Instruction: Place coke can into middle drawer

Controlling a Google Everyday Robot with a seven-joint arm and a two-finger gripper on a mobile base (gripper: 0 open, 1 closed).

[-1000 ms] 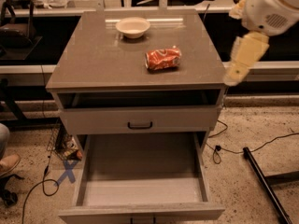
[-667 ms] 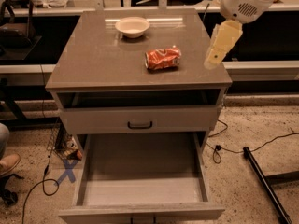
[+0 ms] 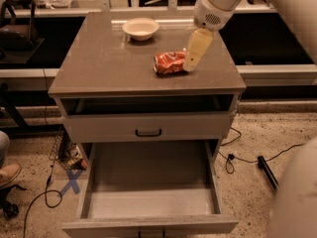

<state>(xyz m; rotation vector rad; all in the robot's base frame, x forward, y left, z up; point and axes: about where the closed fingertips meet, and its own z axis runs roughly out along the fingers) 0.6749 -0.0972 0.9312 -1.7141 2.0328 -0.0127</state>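
1. Reaching step: the gripper [image 3: 194, 53] hangs at the 3 o'clock end of the coke can [image 3: 170, 62] on the surface [image 3: 109, 68]. I cannot tell how open it is.
2. Next it needs a firm grasp, then a carry toward 6 o'clock, down into the open middle drawer [image 3: 148, 202].

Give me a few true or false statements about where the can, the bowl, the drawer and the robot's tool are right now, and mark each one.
1. The coke can lies on its side on the cabinet top. True.
2. The middle drawer is pushed shut. False: it is pulled out, with its floor in view.
3. The tool is down over the cabinet top, right at one end of the coke can. True.
4. The bowl stands inside the middle drawer. False: it stands on the cabinet top, behind the coke can and apart from it.
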